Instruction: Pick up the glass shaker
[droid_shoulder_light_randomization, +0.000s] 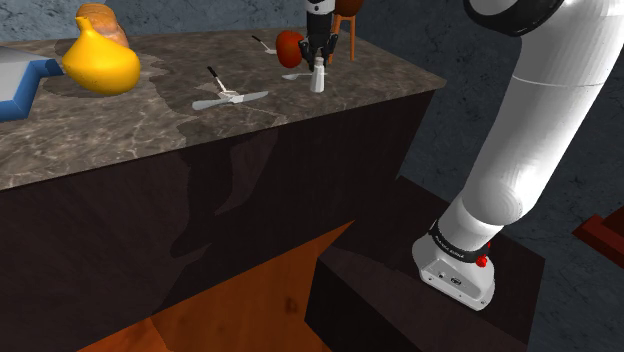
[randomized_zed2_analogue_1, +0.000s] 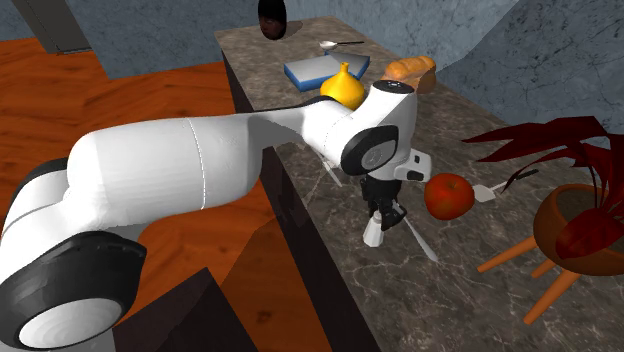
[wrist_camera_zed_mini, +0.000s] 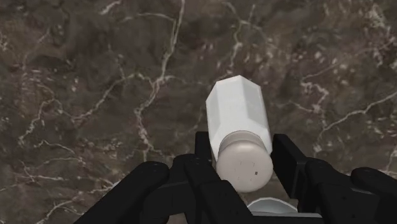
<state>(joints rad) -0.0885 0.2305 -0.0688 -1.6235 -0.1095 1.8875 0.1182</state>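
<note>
- Lower right of the shoulder view: the dark stand (droid_shoulder_light_randomization: 400, 295) carries the white arm (droid_shoulder_light_randomization: 540, 130), which rises out of the top edge.
- Across the middle of that view runs the marble counter (droid_shoulder_light_randomization: 150, 135). A pale utensil (droid_shoulder_light_randomization: 232, 98) lies at its centre, and a yellow squash (droid_shoulder_light_randomization: 100, 62) sits at upper left.
- Upper centre, near the counter's front edge: the shaker (droid_shoulder_light_randomization: 318, 78) stands upright under the gripper (droid_shoulder_light_randomization: 319, 62), which points straight down over it. A red fruit (droid_shoulder_light_randomization: 290, 45) sits just beside it on the left.
- In the wrist view the shaker (wrist_camera_zed_mini: 236, 121) shows a white faceted body and a pale rounded cap. The black fingers (wrist_camera_zed_mini: 289, 159) press in on both sides at cap and shoulder height with no gap showing. The jaws read as clasped on the shaker.
- Whether its base rests on the stone or hangs just clear of it cannot be told.
- In the second exterior view, right of centre, the gripper (randomized_zed2_analogue_1: 383, 222) hangs over the shaker (randomized_zed2_analogue_1: 373, 233), with the fruit (randomized_zed2_analogue_1: 449, 195) near on the right.
- Handling, as a judgement: the shaker looks small and light, rigid, smooth-sided and likely slippery. If it is glass, as the task says, it breaks on a drop.
- The flat facets just under the cap look like the best hold, since the pads can sit square there. The rounded cap gives less purchase and could let the body swing or slide out.
- A firm, centred squeeze and a straight vertical lift would suit, keeping clear of the fruit.
</note>
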